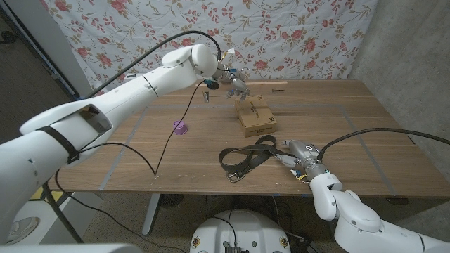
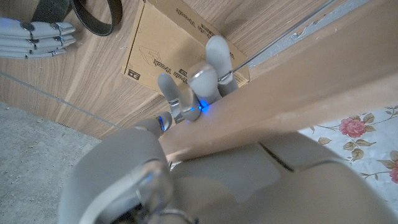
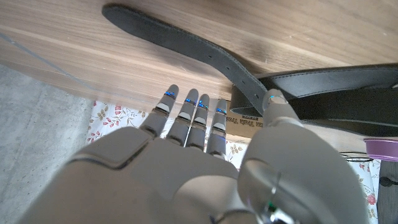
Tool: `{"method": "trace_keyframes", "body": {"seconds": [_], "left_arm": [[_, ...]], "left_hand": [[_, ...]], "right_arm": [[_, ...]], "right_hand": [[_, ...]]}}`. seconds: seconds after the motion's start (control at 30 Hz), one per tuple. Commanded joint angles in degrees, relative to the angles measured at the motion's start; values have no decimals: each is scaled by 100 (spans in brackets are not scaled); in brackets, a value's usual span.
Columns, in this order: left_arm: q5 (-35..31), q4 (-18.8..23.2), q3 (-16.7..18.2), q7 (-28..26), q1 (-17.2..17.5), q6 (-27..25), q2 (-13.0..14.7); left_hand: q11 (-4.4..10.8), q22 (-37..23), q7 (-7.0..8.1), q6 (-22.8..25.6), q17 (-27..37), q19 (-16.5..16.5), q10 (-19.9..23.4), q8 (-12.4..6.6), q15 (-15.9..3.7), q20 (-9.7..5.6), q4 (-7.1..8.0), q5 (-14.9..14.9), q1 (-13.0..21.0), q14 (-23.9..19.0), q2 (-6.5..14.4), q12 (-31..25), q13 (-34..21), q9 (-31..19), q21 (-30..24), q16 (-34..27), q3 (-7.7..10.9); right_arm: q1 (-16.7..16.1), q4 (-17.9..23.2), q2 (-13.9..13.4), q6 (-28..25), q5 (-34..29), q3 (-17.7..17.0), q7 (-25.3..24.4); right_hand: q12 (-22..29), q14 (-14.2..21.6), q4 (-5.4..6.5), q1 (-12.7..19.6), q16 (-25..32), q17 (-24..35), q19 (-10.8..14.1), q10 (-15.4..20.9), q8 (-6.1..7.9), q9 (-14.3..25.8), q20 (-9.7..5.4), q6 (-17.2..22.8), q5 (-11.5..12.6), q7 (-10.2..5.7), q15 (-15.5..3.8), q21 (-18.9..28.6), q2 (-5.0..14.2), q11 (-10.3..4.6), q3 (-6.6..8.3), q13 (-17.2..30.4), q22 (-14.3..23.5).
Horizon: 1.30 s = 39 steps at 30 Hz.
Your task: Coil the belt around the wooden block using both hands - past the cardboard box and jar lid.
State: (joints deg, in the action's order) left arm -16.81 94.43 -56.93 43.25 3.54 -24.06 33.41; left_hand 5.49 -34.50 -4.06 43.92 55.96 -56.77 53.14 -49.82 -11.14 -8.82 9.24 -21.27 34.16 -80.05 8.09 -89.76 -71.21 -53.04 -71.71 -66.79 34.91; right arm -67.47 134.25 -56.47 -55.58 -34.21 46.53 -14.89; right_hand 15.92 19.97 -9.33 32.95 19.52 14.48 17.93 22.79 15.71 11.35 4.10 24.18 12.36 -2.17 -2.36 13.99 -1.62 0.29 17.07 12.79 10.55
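While your left hand (image 1: 234,83) hangs above the far end of the box (image 1: 255,117), it grips one long wooden block (image 2: 292,106) — fingers (image 2: 214,59) curled around it. Your right hand (image 1: 298,156) sits on the table (image 1: 351,105) just beside the belt (image 1: 242,158), fingers (image 3: 186,115) straight and pressed together, holding nothing. One belt lies looped near the front edge, between box and right hand. One purple lid (image 1: 181,127) sits well left — apart from all.
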Motion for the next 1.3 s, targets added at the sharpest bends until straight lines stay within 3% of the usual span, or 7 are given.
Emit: {"method": "trace_keyframes", "body": {"seconds": [0.03, 0.23, 0.43, 0.53, 0.7, 1.03, 1.3], "left_arm": [[-5, 288, 74, 26, 113, -135, 142], [-18, 354, 79, 30, 145, -178, 177], [-36, 435, 94, 33, 180, -239, 224], [-49, 454, 95, 45, 180, -270, 243], [-36, 401, 89, 60, 177, -255, 238], [-42, 154, 21, 73, 101, -135, 115], [-36, -148, -57, 81, -2, 68, -54]], "left_hand": [[23, 13, -176, 19, 5, 15, -11, -43, -21, -1, 12, 28, -84, -28, -9, -47, -13, 19, -68, -38, 63], [4, 30, -189, 2, -5, 28, -20, -74, -23, 4, 12, 41, -117, -21, -14, -47, -13, 37, -100, -50, 95], [5, 66, -190, -12, -17, 39, -14, -110, -27, -7, 13, 56, -155, -13, -19, -48, -13, 64, -128, -60, 133], [3, 66, -187, -14, -35, 51, -22, -121, -26, -10, 13, 61, -169, -2, -21, -46, -12, 77, -143, -50, 146], [3, 95, -174, -25, -22, 49, -34, -148, -27, -4, 13, 70, -196, -18, -23, -43, -13, 91, -164, -79, 172], [18, 133, -184, -51, -65, 71, -31, -191, -25, -1, 12, 84, -249, 8, -31, -46, -12, 130, -209, -64, 221], [6, 154, -192, -63, -55, 85, -28, -230, -27, -11, 12, 92, -285, -13, -36, -48, -11, 144, -242, -92, 255]], "right_arm": [[102, -688, 489, 213, -497, 226, -196], [72, -1026, 715, 518, -538, 167, -464], [21, -1336, 940, 868, -539, 62, -820], [-71, -1524, 1032, 1204, -497, -61, -1236], [-200, -1793, 1230, 1532, -584, -218, -1929], [-367, -2012, 1512, 1852, -606, -575, -2743], [-412, -2476, 1920, 2271, -889, -939, -4400]], "right_hand": [[63, 121, 2, 108, 103, 75, 46, 97, 39, 14, -26, 80, 69, -45, -408, 15, -45, 7, -67, 43, 33], [121, 290, 35, 237, 278, 234, 113, 263, 100, 27, -107, 285, 139, -85, -479, 32, -67, -66, -135, 97, 46], [423, 792, 71, 738, 819, 756, 441, 899, 329, 42, -279, 1038, 257, -178, -673, 149, 233, -227, -163, 261, 68], [731, 1152, 95, 1264, 1323, 1314, 602, 1426, 517, 60, -480, 1675, 201, -308, -871, 231, 820, -353, -65, 431, 88], [1121, 1623, 196, 1563, 1663, 1718, 858, 2182, 828, 82, -703, 2515, 99, -361, -988, 397, 1270, -551, 97, 590, 120], [1697, 2327, 420, 1668, 2053, 2254, 1035, 3036, 1019, 415, -900, 2640, 165, -362, -990, 683, 1241, -696, 123, 896, 275], [2356, 2499, 491, 1895, 2580, 3157, 1149, 3191, 1112, 858, -933, 2587, 300, -318, -1012, 1033, 1260, -750, 67, 1567, 527]]}}
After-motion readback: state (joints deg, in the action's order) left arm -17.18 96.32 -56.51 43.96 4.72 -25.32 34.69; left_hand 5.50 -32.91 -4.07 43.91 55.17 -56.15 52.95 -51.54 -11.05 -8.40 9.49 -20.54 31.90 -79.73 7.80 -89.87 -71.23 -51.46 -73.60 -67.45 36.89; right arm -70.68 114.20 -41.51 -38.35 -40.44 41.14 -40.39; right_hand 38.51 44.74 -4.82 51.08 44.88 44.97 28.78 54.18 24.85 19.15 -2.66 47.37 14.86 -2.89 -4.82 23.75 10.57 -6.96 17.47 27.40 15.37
